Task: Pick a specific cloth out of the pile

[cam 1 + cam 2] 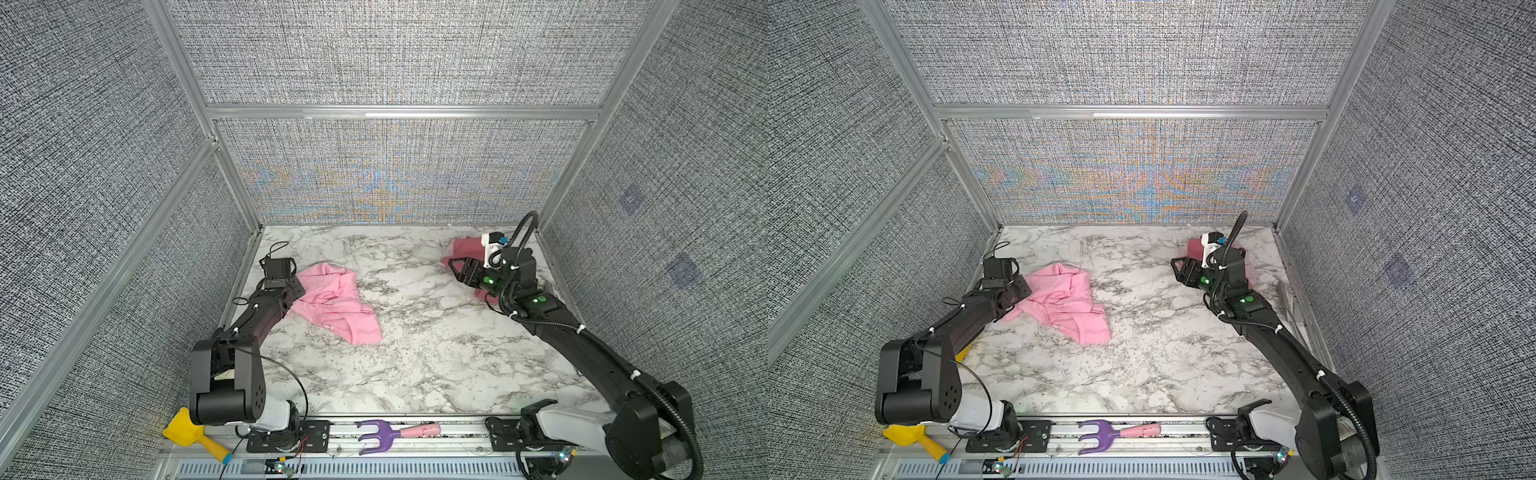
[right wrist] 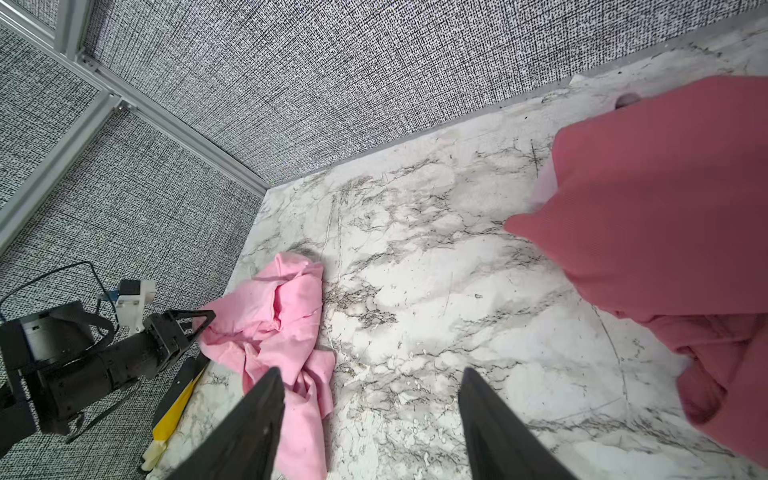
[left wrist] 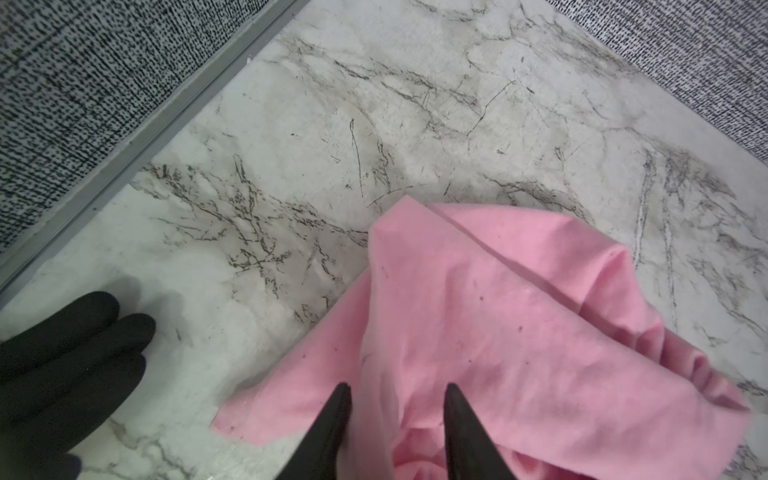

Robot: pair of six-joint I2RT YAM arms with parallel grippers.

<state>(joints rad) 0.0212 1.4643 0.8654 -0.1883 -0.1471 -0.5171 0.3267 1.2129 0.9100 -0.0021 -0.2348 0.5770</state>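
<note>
Cloth, bubblegum pink, lies crumpled on the marble bench, well apart from the rose-red cloth, apparently sorted. Left gripper jaws stand part-open astride a fold, seemingly releasing; right gripper jaws gape, empty, over bare bench.

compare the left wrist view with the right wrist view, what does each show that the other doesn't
Only the left wrist view: the spread finger-like tips of a black glove-like shape that I cannot identify. Only the right wrist view: the darker rose-red cloth, the open right hand over bare marble, and a yellow object at the table edge. Both: the light pink cloth, the left hand at it with tips apart around a fold, the marble table, the grey woven wall.
</note>
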